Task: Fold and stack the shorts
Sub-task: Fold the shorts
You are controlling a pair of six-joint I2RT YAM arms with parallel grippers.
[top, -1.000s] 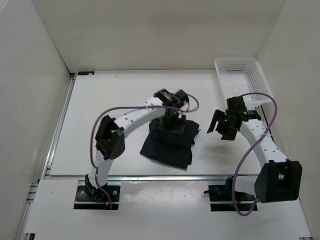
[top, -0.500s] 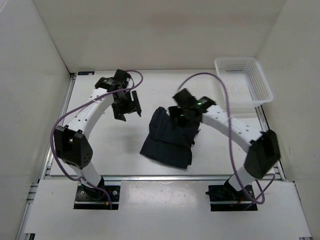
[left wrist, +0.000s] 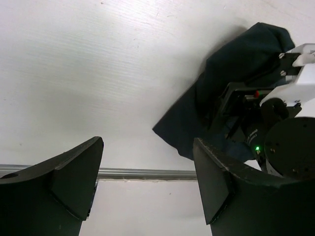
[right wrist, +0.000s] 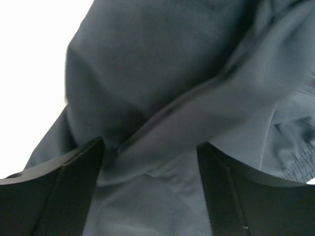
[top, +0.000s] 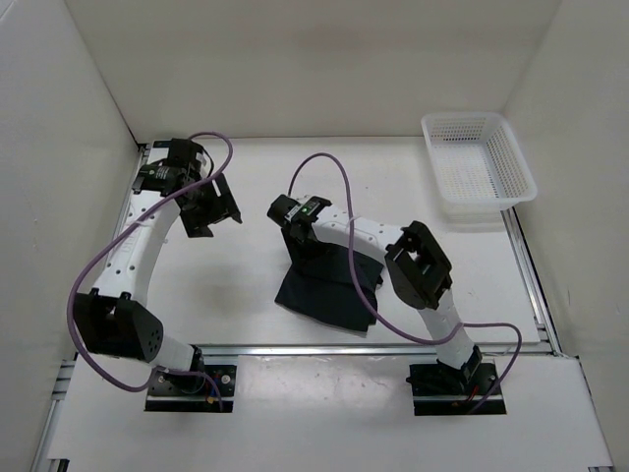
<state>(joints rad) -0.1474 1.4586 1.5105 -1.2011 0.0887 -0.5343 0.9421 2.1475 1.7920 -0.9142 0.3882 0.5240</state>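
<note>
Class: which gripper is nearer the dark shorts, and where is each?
Right. The right gripper is on the shorts, at their far corner, cloth between its fingers; the left gripper hangs over the table, to their left.

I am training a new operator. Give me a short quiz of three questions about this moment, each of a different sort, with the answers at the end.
1. True or false: the left gripper is open and apart from the shorts.
2. In the top view, where does the white basket stand? A: near left. B: far right. C: on the shorts.
3. Fill the gap: the ____ gripper has cloth of the shorts between its fingers.

Key: 1 true. 2 B. 3 right; the right gripper is open, with a fold of the cloth between its fingers.
</note>
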